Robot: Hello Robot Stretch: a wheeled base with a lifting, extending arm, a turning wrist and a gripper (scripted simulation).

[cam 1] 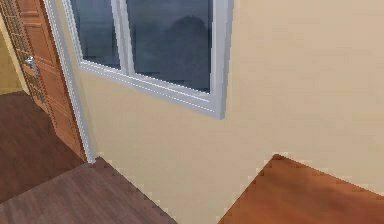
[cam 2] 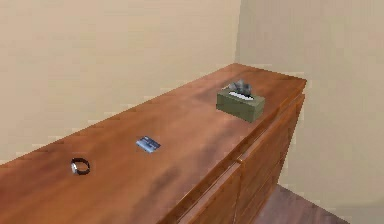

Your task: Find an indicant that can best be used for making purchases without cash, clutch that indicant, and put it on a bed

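A small flat blue-grey card [cam 2: 149, 145] lies on the top of a long wooden dresser [cam 2: 200, 125] in the arm side view, near the middle of the top. A corner of the same wood top [cam 1: 315, 190] shows at the forward view's lower right.
A small dark ring-shaped object [cam 2: 80, 166] lies on the dresser left of the card. An olive tissue box [cam 2: 241, 99] stands toward its far right end. The forward view has a cream wall with a white-framed window [cam 1: 150, 40], a wooden door [cam 1: 45, 70] at left, and dark wood floor [cam 1: 70, 195].
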